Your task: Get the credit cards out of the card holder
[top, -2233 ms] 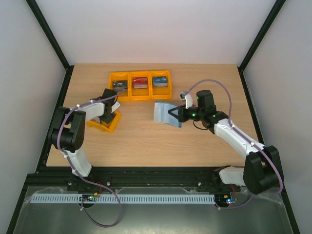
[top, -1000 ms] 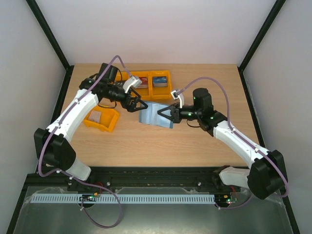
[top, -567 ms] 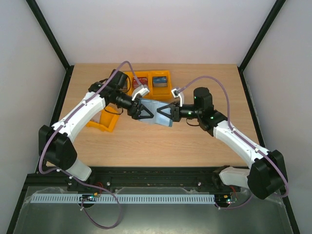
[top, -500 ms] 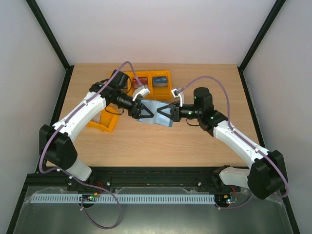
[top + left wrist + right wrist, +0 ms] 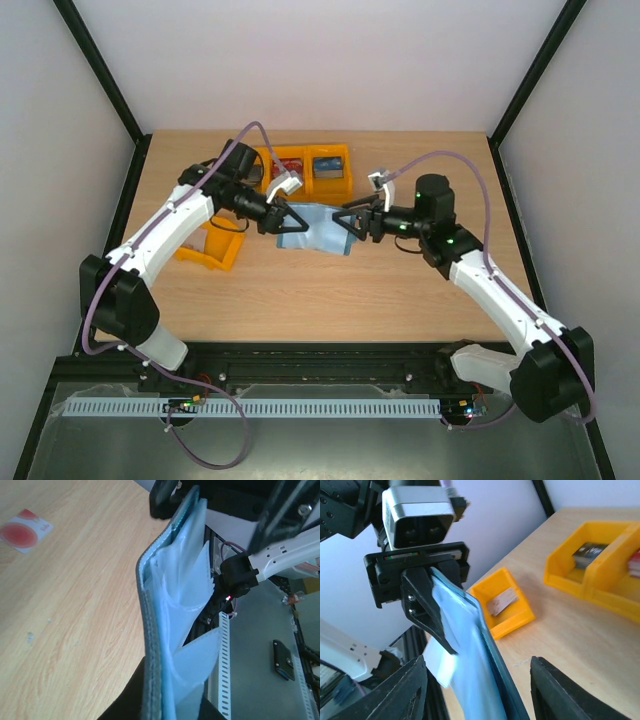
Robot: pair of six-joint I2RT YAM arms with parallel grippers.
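Top external first: I see a row of orange bins (image 5: pixel 335 188) at the upper middle of the table, one with a red stack (image 5: pixel 288 166) and one with a blue stack (image 5: pixel 328 167). A single orange bin (image 5: pixel 215 262) sits left of centre with a pale card (image 5: pixel 198 240) in it. Mid-frame, the teal card holder (image 5: pixel 322 230) hangs above the wood. My left gripper (image 5: pixel 290 220) is at its left end and my right gripper (image 5: pixel 356 222) at its right end, both arms stretched inward toward each other. Left wrist adds what the overhead hides: a white card with a red round mark (image 5: pixel 22 530) lies flat on the table at upper left. It also shows the holder's pale blue pockets (image 5: pixel 185 590) fanned apart, with the left jaws clamped on the holder's lower end. Right wrist shows my right fingers (image 5: pixel 402 690) spread wide with the holder passing between them; I cannot tell whether they touch it. The pale card shows again in the single bin behind.
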